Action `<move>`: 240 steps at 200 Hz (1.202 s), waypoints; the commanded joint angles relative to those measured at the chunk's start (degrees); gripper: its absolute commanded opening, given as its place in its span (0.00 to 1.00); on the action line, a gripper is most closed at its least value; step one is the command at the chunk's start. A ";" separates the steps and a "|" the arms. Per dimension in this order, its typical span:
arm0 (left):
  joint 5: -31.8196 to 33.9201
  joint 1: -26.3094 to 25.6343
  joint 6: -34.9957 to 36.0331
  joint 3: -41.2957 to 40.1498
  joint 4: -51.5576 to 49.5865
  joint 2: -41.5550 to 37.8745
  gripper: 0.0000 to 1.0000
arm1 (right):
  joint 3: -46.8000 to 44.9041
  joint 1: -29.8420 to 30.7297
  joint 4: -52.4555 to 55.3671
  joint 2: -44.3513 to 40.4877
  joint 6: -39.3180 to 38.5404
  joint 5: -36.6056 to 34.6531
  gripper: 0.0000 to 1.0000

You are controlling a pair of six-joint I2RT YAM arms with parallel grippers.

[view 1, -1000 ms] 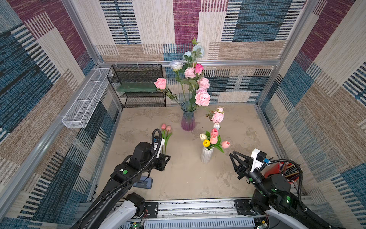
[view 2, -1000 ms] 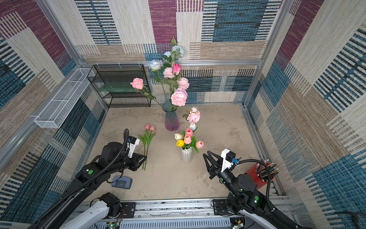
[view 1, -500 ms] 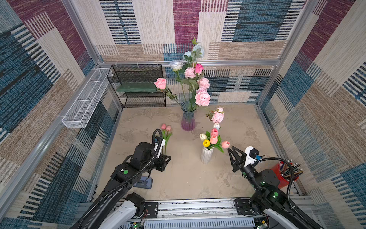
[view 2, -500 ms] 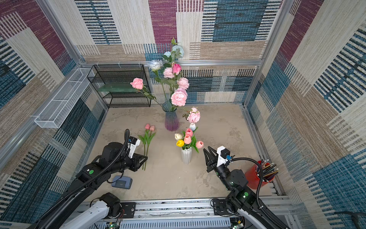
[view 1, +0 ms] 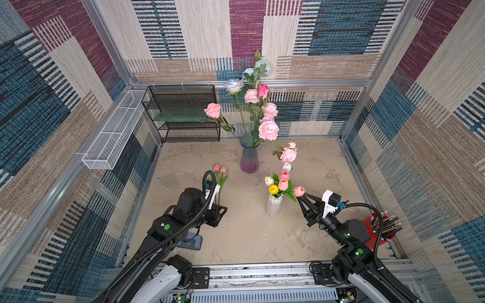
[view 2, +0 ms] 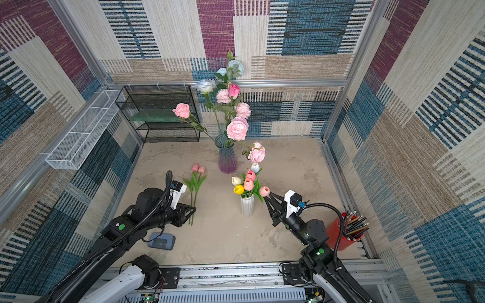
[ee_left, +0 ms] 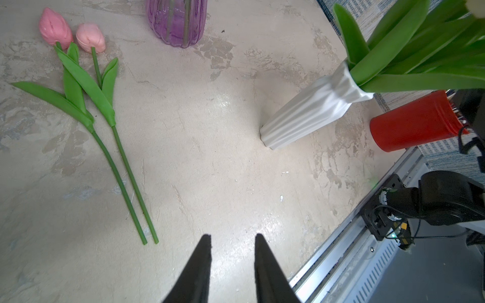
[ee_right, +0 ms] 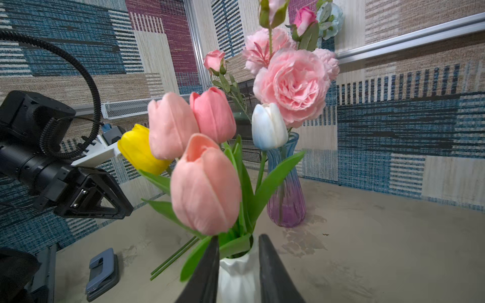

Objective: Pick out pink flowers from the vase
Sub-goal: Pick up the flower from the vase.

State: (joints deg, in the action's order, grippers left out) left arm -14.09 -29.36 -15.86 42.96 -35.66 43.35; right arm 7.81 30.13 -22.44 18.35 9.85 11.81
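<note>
The largest pink flowers are ruffled pink roses and peonies [view 1: 268, 130] on long leafy stems, standing in a purple glass vase [view 1: 249, 157]. Smaller, smooth pink tulips [view 1: 283, 182] stand in a white ribbed vase [view 1: 273, 206]. Two pink tulips [ee_left: 55, 27] lie flat on the counter [view 1: 249, 236], stems side by side.

In a top view the left arm [view 1: 183, 217] covers the lying pair's lower stems. In the right wrist view the white ribbed vase is cut off by the frame edge and partly behind the gripper's fingers. The nearest tulip [ee_right: 206, 186] hides its own stem behind bloom and leaves.

The right gripper [ee_right: 238, 237], jaws apart and empty, points at the white ribbed vase's mouth. The nearest tulip sits right at its tips, though contact cannot be told, and the roses stand well beyond. The left gripper [ee_left: 232, 237], jaws apart and holding nothing, hovers over bare counter, with the lying pair's stem ends just beside its tips.
</note>
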 commanded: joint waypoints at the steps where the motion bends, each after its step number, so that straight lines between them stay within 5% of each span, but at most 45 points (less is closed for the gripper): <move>1: -0.94 0.05 1.31 -0.03 1.50 0.12 0.31 | -0.25 0.19 -3.09 0.37 0.19 2.14 0.31; 171: 0.02 -0.03 1.47 0.18 1.21 0.68 0.31 | 2.21 1.86 -12.52 12.34 -2.99 3.52 0.31; 240: 0.36 0.01 1.60 0.18 1.21 0.73 0.31 | 2.86 1.85 -12.51 13.74 -3.85 4.03 0.10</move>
State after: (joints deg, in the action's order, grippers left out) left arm -13.85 -29.36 -15.03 42.96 -35.40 44.12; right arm 9.93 31.97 -33.32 32.23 7.07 15.44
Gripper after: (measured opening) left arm 0.311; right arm 0.123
